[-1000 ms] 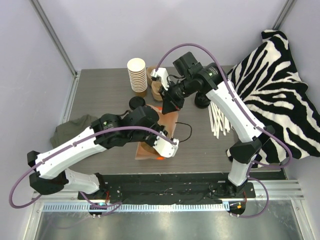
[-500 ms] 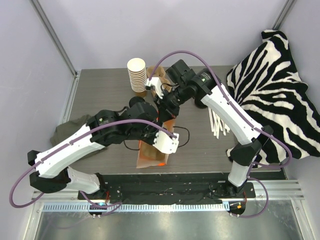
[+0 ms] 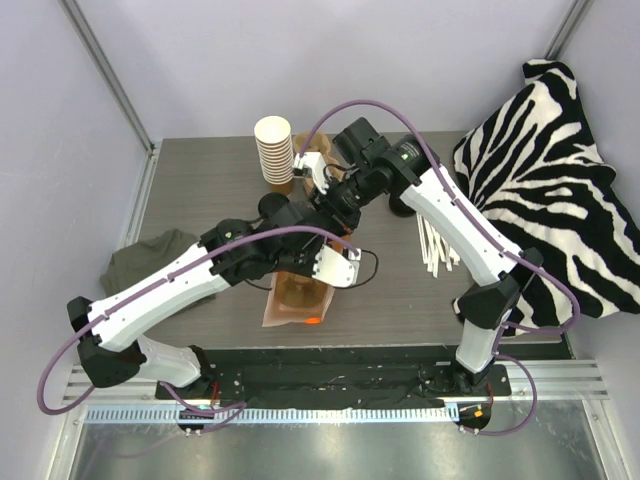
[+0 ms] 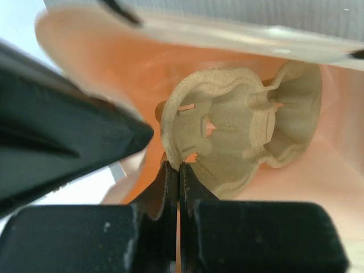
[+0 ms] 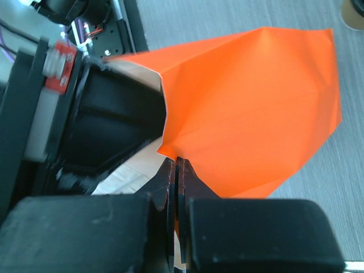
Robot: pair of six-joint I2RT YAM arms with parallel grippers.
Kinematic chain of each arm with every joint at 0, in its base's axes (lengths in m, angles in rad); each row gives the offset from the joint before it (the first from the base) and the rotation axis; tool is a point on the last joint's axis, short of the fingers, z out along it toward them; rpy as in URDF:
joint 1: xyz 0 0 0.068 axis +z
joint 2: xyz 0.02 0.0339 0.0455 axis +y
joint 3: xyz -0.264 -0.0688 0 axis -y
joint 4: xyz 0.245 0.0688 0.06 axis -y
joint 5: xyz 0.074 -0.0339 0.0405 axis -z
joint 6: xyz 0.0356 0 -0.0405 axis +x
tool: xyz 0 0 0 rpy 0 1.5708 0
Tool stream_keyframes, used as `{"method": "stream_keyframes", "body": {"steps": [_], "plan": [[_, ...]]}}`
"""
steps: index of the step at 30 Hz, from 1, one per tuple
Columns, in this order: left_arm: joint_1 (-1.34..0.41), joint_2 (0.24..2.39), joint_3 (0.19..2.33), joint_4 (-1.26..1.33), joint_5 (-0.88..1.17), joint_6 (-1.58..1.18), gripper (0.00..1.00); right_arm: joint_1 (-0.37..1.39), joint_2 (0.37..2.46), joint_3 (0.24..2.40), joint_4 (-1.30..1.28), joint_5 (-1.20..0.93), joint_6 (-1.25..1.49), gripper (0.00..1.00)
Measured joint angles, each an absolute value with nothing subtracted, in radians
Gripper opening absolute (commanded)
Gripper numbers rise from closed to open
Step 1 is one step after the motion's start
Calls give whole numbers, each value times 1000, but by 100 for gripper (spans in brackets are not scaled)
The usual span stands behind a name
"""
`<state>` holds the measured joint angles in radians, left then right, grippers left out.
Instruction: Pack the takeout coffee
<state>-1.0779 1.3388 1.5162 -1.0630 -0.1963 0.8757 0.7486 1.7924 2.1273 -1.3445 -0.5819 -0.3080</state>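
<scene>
zebra cloth [image 3: 545, 170] draped over the right side, green cloth [image 3: 145, 260] bunched at the table's [image 3: 200, 190] left edge. orange bag [image 5: 256, 102] lies mid-table near the front, mouth held by the right arm. left gripper [image 4: 179, 168] has its fingers pressed together, pinching the edge of the pulp cup carrier inside the bag. right gripper [image 5: 175, 162] is clamped the same way on the bag's rim from outside. a moulded pulp cup carrier [image 4: 239, 131] sits inside the bag on its side. stack of lidless cups [image 3: 275, 152] stands at the back, white sticks [image 3: 437, 245] lie just beside the right arm. takeout coffee [image 3: 404, 206]: only a black top shows behind the right forearm, outside the bag, mostly hidden, so not sure. red tag [image 5: 57, 68] on the left wrist, print too blurred to read.
</scene>
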Motion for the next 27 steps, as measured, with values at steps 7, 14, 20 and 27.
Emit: {"method": "stream_keyframes", "body": {"steps": [7,14,20,27], "plan": [[-981,1353,1461,-994,-134,904,0,711,1807,2134,-1345,-590,-324,1],[-947,1386,1431,-960,-81,929,2,714,1822,2134,-1349,-603,-344,1],[-937,1388,1409,-949,-22,962,5,714,1837,2135,-1351,-619,-360,1],[-937,1396,1399,-953,25,980,18,714,1841,2138,-1356,-629,-367,1]]}}
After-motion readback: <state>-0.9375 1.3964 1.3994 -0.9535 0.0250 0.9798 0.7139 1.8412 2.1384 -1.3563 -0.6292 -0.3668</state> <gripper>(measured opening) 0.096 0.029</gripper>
